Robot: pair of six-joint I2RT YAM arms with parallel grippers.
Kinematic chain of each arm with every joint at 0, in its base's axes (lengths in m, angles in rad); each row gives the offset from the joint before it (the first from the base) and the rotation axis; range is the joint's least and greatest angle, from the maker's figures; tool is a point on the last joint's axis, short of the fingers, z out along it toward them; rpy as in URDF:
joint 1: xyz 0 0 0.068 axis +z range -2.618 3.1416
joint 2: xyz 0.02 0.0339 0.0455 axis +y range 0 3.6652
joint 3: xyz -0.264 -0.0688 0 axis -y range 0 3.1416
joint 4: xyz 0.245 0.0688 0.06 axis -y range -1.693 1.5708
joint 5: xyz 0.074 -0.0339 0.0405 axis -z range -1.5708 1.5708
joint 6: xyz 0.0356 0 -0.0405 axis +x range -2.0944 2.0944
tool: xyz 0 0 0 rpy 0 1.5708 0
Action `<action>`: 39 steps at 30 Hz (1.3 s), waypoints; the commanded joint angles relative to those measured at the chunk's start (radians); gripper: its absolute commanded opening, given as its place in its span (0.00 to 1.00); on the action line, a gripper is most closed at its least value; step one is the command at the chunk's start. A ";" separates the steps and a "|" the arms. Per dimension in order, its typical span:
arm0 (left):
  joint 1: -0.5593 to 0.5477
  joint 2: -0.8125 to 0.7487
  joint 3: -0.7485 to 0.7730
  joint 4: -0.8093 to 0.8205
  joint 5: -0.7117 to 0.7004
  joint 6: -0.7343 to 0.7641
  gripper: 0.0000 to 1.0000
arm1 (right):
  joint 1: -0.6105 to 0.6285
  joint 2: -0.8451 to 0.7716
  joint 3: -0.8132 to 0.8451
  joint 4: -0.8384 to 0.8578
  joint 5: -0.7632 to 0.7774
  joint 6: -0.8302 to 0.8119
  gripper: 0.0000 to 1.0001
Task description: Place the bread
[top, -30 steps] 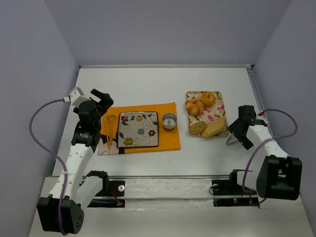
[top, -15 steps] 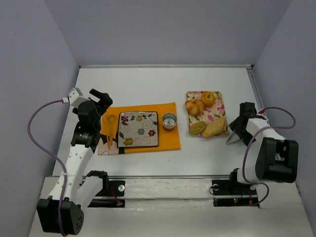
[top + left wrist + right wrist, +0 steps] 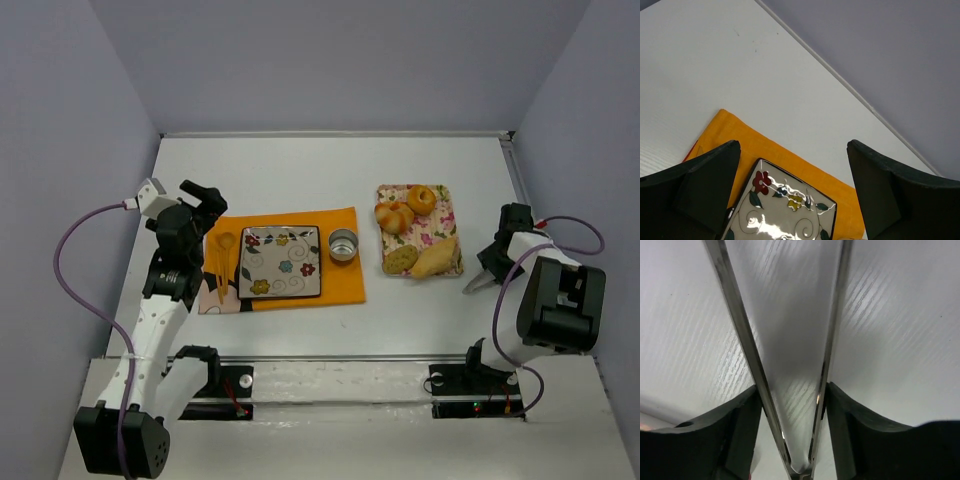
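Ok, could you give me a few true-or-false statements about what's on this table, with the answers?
1. The ring-shaped bread lies on the square plate. False: it sits on the floral tray with the other baked pieces.
2. The metal cup stands on the orange mat. True.
3. The right claw grips metal tongs. True.
4. The left claw is shut. False: its fingers are wide apart and hold nothing.
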 commanded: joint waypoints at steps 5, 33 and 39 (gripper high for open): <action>0.008 -0.062 -0.023 0.054 -0.033 -0.009 0.99 | -0.006 -0.199 0.009 0.004 -0.002 -0.102 0.42; 0.008 -0.028 -0.012 0.056 0.002 -0.007 0.99 | 0.523 -0.256 0.368 -0.139 -0.241 -0.565 0.52; 0.008 -0.029 -0.015 0.054 -0.007 -0.006 0.99 | 0.557 -0.187 0.424 -0.133 -0.140 -0.568 0.56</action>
